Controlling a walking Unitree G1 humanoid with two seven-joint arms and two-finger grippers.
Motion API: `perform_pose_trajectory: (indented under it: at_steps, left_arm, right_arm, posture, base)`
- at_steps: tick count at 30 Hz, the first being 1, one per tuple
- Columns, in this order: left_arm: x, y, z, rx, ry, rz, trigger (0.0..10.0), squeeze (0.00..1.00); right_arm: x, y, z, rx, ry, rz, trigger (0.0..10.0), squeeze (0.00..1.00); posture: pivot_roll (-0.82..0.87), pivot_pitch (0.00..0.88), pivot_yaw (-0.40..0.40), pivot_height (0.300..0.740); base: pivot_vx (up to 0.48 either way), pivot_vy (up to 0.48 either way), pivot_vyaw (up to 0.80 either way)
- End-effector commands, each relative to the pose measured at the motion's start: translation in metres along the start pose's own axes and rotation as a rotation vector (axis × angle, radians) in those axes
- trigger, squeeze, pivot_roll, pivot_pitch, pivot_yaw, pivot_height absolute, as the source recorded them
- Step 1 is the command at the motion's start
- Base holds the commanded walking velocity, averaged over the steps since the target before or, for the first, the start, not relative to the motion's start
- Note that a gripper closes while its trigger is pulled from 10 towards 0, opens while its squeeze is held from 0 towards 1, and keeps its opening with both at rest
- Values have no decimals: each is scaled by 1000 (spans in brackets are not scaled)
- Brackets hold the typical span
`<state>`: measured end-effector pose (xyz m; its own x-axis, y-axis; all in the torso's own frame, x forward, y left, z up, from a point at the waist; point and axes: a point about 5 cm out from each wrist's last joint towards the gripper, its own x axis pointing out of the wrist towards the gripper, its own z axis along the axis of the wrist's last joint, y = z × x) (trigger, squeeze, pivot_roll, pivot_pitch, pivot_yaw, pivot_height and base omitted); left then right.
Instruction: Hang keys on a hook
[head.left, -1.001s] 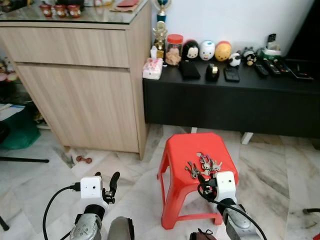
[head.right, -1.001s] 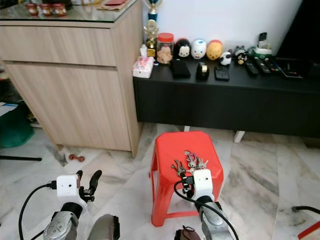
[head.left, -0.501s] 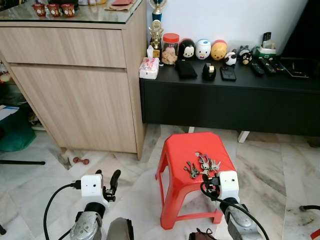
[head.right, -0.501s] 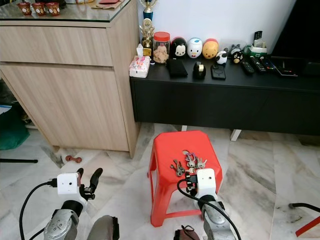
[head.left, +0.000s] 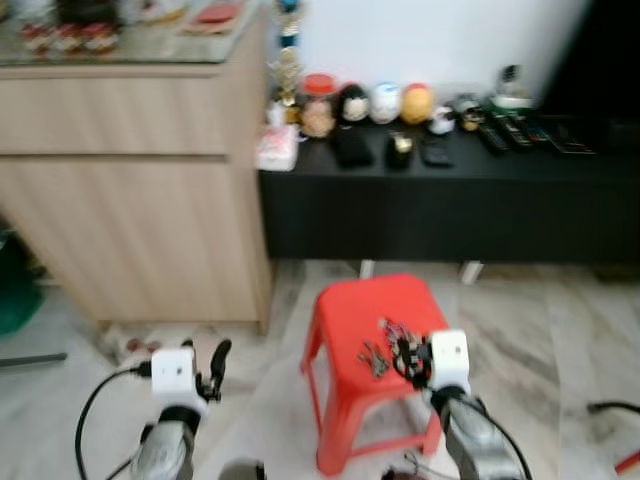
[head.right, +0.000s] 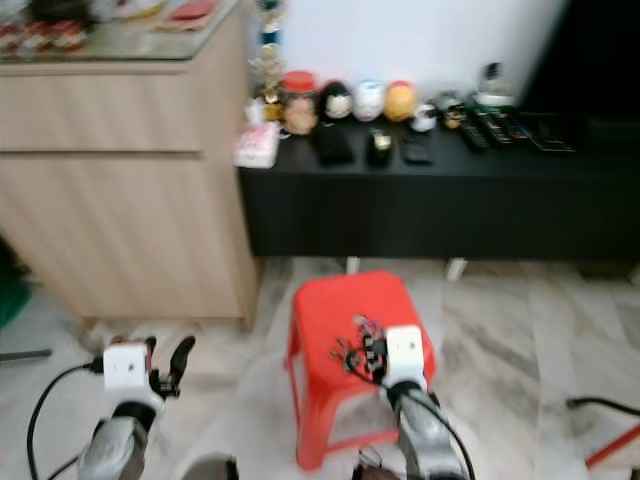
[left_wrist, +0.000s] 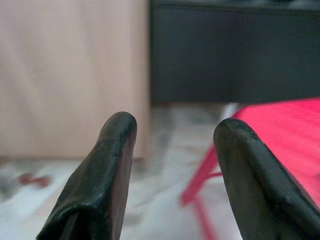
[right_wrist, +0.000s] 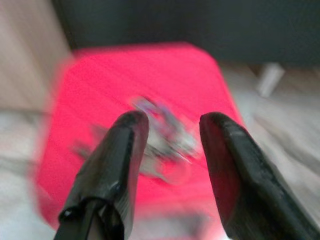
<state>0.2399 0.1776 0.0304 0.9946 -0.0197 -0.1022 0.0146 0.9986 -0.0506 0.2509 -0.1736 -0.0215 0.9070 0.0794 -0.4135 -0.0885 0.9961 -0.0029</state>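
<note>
A low black cabinet (head.left: 440, 205) runs along a white wall (head.left: 440, 40), standing on pale marble floor (head.left: 560, 330) with grey veining. Against its left end stands a taller light wood sideboard (head.left: 130, 190) with a glass top, reaching higher than the black cabinet. A row of small round figurines (head.left: 385, 102), a jar, dark flat items and remote controls sit along the black cabinet's top. In front of the cabinet, on the floor, stands a red plastic stool (head.left: 365, 300).
</note>
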Motion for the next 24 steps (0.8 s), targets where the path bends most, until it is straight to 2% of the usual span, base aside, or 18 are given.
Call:
perform_pose_trajectory:
  at_steps: [1, 4, 24]
  left_arm:
    - [-4, 10, -2, 6, 10, 23, 10000, 0]
    - [-4, 10, -1, 4, 7, 24, 10000, 0]
    - [-2, 9, -3, -4, 15, 26, 10000, 0]
  right_arm:
    - [6, 8, 10, 8, -30, 18, 10000, 0]
    - [6, 8, 10, 8, -30, 18, 10000, 0]
    - [7, 9, 10, -14, -18, 77, 10000, 0]
  posture:
    - [-14, 0, -48, 638]
    - [-12, 0, -48, 638]
    - [-14, 0, -50, 638]
  base:
    - [352, 0, 0]
    - [335, 0, 0]
    - [0, 0, 0]
